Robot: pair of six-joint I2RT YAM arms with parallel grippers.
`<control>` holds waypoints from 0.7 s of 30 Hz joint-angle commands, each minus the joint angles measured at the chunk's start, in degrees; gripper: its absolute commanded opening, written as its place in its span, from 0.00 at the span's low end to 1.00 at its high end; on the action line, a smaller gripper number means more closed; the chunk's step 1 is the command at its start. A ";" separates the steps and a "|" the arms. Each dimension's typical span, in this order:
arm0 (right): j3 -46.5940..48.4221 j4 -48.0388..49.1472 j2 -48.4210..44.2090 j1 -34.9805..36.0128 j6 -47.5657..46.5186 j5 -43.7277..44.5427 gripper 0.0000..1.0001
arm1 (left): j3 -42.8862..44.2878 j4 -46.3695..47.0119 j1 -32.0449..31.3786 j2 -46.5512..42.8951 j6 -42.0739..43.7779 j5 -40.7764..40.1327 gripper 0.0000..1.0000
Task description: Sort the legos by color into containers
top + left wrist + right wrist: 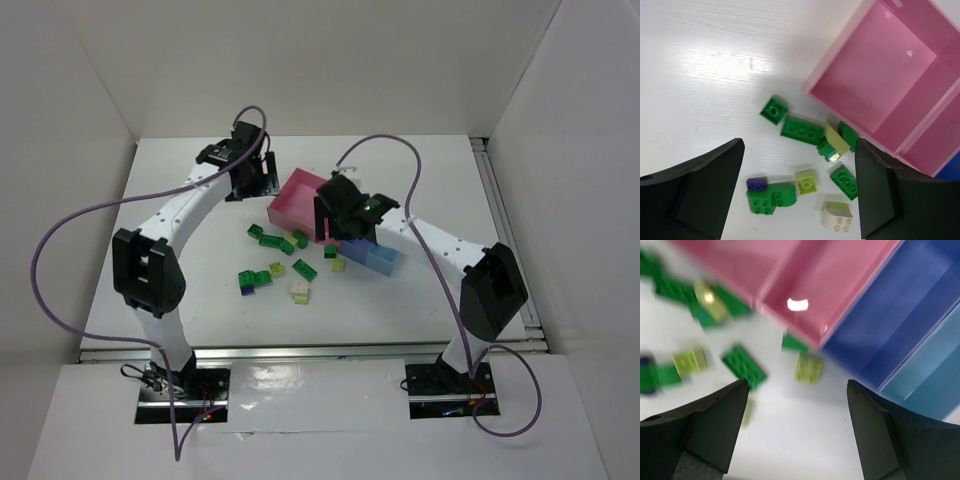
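Legos lie loose on the white table in front of the containers: dark green ones (pixel 270 240), lime-yellow ones (pixel 277 268), a cream one (pixel 299 292). The joined bins run pink (pixel 297 195), magenta (pixel 830 275), blue (pixel 358 250), light blue (pixel 386 262). My left gripper (pixel 245 170) is open and empty, high behind the pile; its view shows a long green brick (pixel 801 130), a lime brick (pixel 805 181), a cream brick (pixel 836 217) and a small blue brick (pixel 756 183). My right gripper (pixel 345 215) is open and empty above the bins, over a lime brick (pixel 808 368).
White walls enclose the table on three sides. A metal rail (pixel 505 240) runs along the right edge. Purple cables loop over both arms. The right wrist view is blurred. The pink bin (pixel 875 70) shows nothing inside it.
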 commanded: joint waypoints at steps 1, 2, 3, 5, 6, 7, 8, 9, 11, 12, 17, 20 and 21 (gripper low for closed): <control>-7.00 0.78 -3.45 3.45 1.44 -2.08 0.86 | -2.59 -2.61 2.42 -7.63 -0.80 -1.31 0.93; -8.58 1.31 -3.46 4.07 2.77 -3.15 0.86 | -4.52 -2.61 3.30 -9.04 -1.34 -1.31 0.93; -11.21 1.92 -3.98 4.07 3.91 -4.55 0.86 | -8.97 -2.61 3.31 -12.01 -2.13 -1.31 0.93; -13.42 5.60 -3.99 4.68 5.24 -9.21 0.86 | -14.53 -0.68 3.84 -15.45 -3.63 -2.02 0.93; -14.56 7.62 -5.29 5.30 4.63 -10.62 0.86 | -20.21 0.46 3.84 -17.12 -4.15 -2.02 0.93; -17.01 9.82 -5.31 6.17 3.76 -11.67 0.86 | -22.70 1.51 4.62 -20.10 -4.16 -0.19 0.93; -17.99 13.84 -6.00 7.92 0.79 -14.47 0.86 | -24.90 2.83 5.24 -21.34 -4.85 0.35 0.93; -18.00 14.84 -6.01 8.90 -0.81 -15.28 0.88 | -28.15 3.37 5.24 -22.31 -4.86 0.97 0.93; -18.62 16.68 -5.48 11.70 -5.36 -16.86 0.94 | -30.45 4.68 5.77 -25.12 -4.86 2.38 0.93; -18.62 16.69 -4.18 12.68 -7.13 -16.87 0.95 | -31.25 5.65 5.77 -25.83 -4.86 3.16 0.93; -13.00 13.11 2.24 15.59 -15.13 -12.23 0.95 | -32.49 6.97 6.38 -27.16 -1.44 5.10 0.93; -10.10 12.56 5.41 15.59 -17.42 -10.73 0.88 | -31.43 6.97 7.00 -27.16 -0.91 5.10 0.93; -10.09 12.56 5.94 15.59 -17.43 -10.72 0.85 | -31.43 6.45 7.00 -26.63 -0.90 5.10 0.93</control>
